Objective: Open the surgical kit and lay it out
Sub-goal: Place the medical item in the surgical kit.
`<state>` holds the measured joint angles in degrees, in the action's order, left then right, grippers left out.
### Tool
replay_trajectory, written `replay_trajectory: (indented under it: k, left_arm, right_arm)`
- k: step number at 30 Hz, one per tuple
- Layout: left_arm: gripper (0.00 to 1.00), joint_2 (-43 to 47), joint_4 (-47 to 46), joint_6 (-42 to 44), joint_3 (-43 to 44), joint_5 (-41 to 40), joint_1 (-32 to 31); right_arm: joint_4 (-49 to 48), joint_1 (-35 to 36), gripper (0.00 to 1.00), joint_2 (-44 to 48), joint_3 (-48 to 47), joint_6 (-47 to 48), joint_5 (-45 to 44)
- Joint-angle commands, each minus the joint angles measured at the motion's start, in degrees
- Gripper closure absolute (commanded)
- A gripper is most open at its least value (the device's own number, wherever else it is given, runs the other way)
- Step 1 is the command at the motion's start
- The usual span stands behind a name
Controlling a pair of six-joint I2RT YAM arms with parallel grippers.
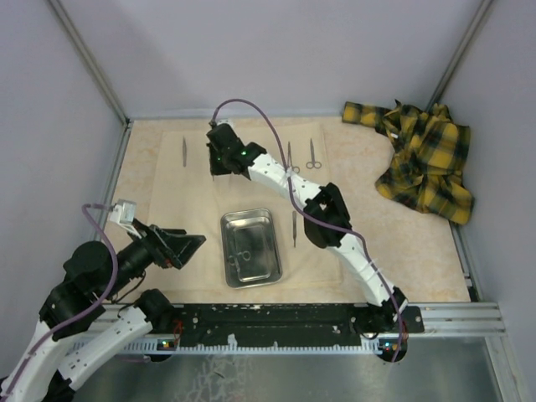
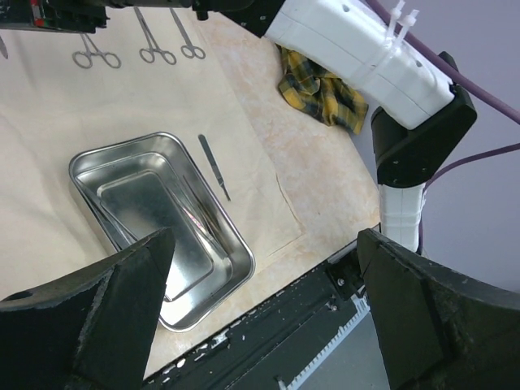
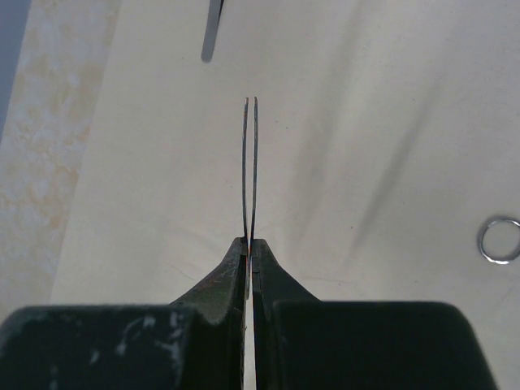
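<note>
Two grippers are in my views, and they read very differently. My left gripper (image 1: 191, 245) hangs with its jaws spread wide and nothing between them, high over the near left part of the pale beige cloth wrap (image 1: 159, 193), just beside the left side of the steel tray (image 1: 249, 247). The wrap lies opened flat on the table (image 1: 419, 243), and the tray sits on it near the middle front; a ring-handled instrument lies inside the tray. My right gripper (image 3: 250, 252) is clamped tight on a thin pair of tweezers (image 3: 251, 162), whose tips point out ahead of the fingers above the far part of the wrap. A second pair of tweezers (image 1: 183, 151) lies on the wrap to the far left. From the left wrist I see three ring-handled clamps (image 2: 154, 45) side by side along the far edge, and a thin straight instrument (image 2: 214, 166) lying just beside the tray's right side. The plaid cloth (image 1: 423, 159) is bunched in the far right corner, well apart from the kit.
</note>
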<state>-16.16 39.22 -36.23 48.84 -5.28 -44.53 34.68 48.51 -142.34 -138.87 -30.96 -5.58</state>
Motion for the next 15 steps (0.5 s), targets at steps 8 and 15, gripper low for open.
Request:
replay_trajectory:
  k: [8,15]
  left_arm:
    - [0.00,1.79,1.29,0.10,1.58,-1.28,-0.20]
    - [0.00,1.55,0.15,0.17,0.84,-1.30,-0.20]
  right_arm:
    - [-12.82,-2.99,1.00,-3.28,0.28,1.41,7.99]
    - [-13.95,-2.56,1.00,-3.80,1.44,-4.40,9.23]
